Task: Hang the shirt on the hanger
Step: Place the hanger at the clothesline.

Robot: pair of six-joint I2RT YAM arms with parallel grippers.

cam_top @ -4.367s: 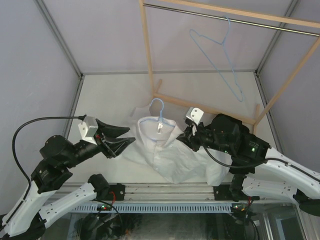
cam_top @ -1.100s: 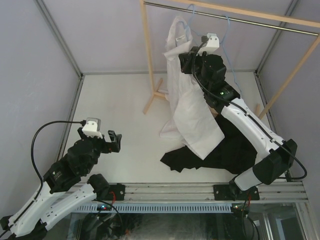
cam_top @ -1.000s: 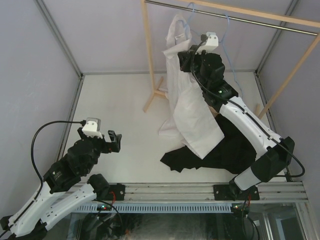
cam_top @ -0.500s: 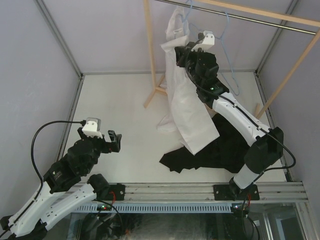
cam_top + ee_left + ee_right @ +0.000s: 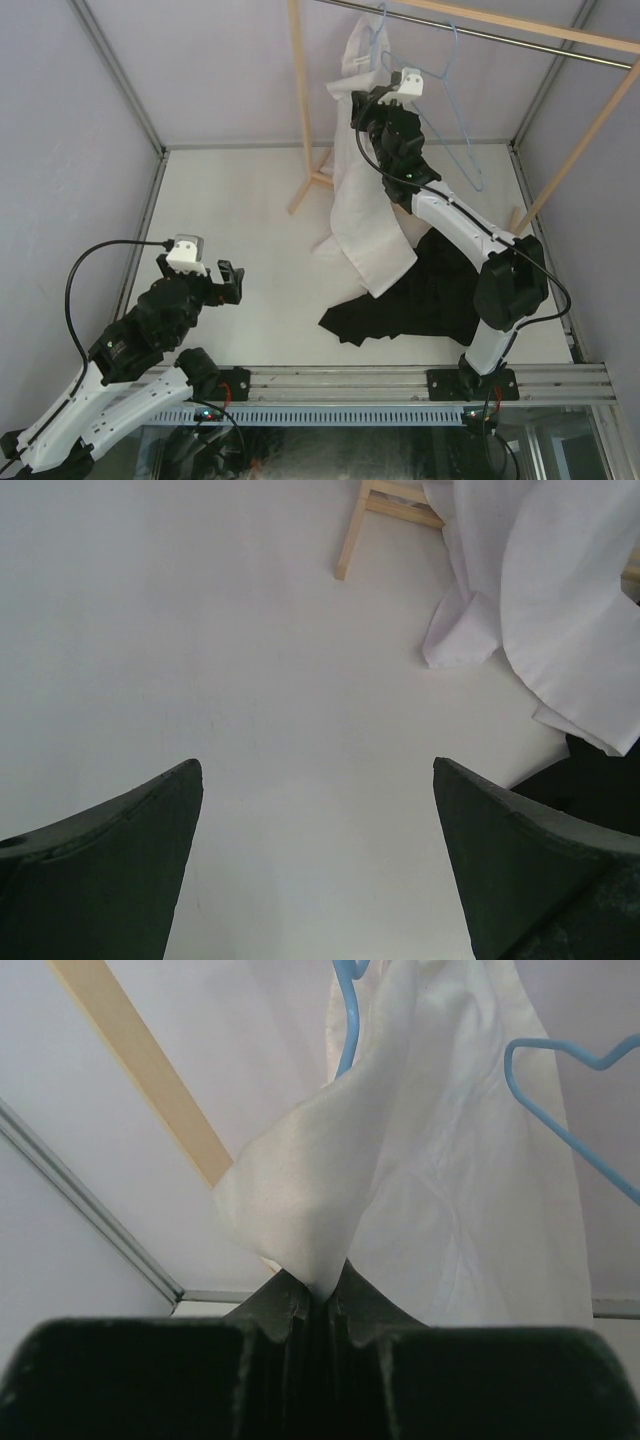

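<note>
The white shirt (image 5: 365, 200) hangs high at the back, draped over a light blue hanger (image 5: 384, 35) whose hook is up by the metal rail; its lower end trails down to the table. My right gripper (image 5: 358, 108) is raised beside it and shut on a fold of the shirt (image 5: 300, 1210), with the hanger (image 5: 347, 1020) rising just behind the cloth. My left gripper (image 5: 230, 283) hovers well above the bare table at the near left, open and holding nothing. In the left wrist view its fingers (image 5: 120, 850) are spread wide, with the shirt (image 5: 540, 600) at the upper right.
A wooden rack with an upright post (image 5: 300, 90) and a metal rail (image 5: 520, 42) stands at the back. A second blue hanger (image 5: 466, 130) hangs from the rail to the right. A black garment (image 5: 420, 300) lies crumpled on the table under my right arm. Enclosure walls close in both sides.
The shirt, lying on the table several seconds ago, is now lifted. Over the last several seconds my right gripper carried it higher and farther back toward the rail. The left arm moved lower and its gripper opened wider.
</note>
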